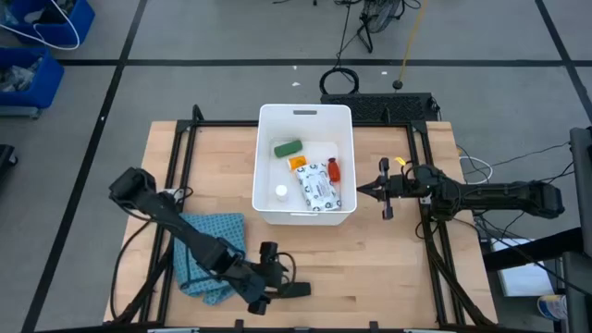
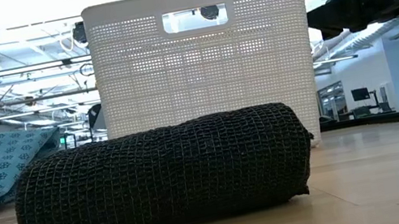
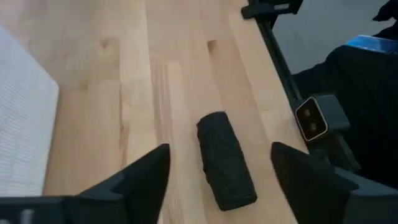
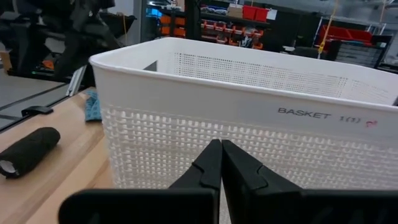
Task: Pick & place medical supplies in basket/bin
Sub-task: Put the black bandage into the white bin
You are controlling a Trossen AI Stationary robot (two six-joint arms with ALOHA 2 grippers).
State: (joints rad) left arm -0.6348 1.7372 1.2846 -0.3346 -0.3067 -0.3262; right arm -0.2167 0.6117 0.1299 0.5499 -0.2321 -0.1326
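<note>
The left gripper [image 3: 221,171] hangs well above the near edge of the bench [image 1: 388,268], its jaws spread wide and holding nothing. The black oblong piece [image 3: 225,159] lies flat on the wood below the two fingers [image 3: 146,174], touching neither. In the low view the same black oblong piece fills the foreground, a knit-textured roll lying on its side in front of the basket [image 2: 202,54]. A blue checked cloth [image 1: 205,250] lies beside the left arm.

The right gripper [image 1: 361,191] waits in the air just beside the basket's right wall, jaws pressed together and empty.

Inside the basket lie the green oblong piece [image 1: 288,148], the flat white printed packet [image 1: 315,189], the orange pill bottle [image 1: 298,163] and the small red-and-white tube [image 1: 333,169].
</note>
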